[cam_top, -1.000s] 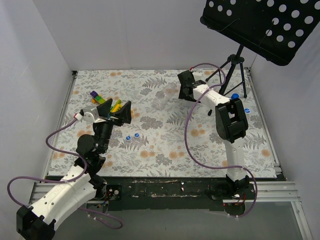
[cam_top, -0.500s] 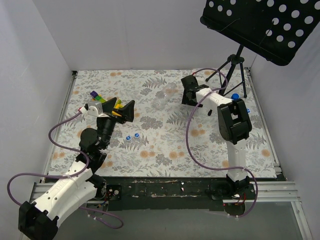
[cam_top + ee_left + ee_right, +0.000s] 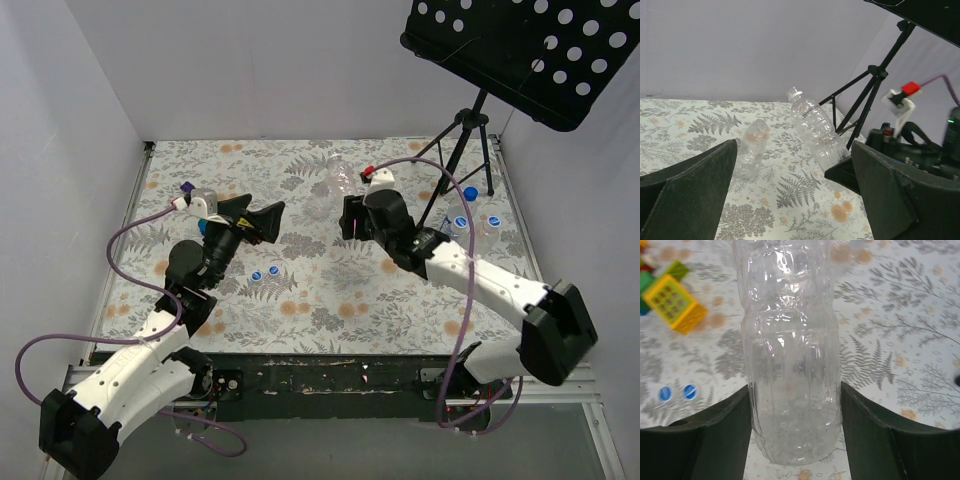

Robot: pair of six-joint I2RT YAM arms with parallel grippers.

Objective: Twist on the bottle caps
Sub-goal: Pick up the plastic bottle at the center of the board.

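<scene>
The bottle [image 3: 790, 365] is seen to be of thin, clear plastic, ribbed and glossy, with bright glints along its ridges. The right pincer [image 3: 795, 440] is shown in matt black plastic, faintly grainy. The surface [image 3: 330, 310] is covered by a matt sheet printed with ferns; whether cloth or paper cannot be told. The bottle caps [image 3: 689, 391] are made of smooth blue plastic, the toy block [image 3: 677, 310] of smooth yellow plastic

The right hand [image 3: 350, 213] has swung toward the middle and now clasps a tilted bottle [image 3: 340, 178]; the left hand [image 3: 262, 222] edged rightward.
</scene>
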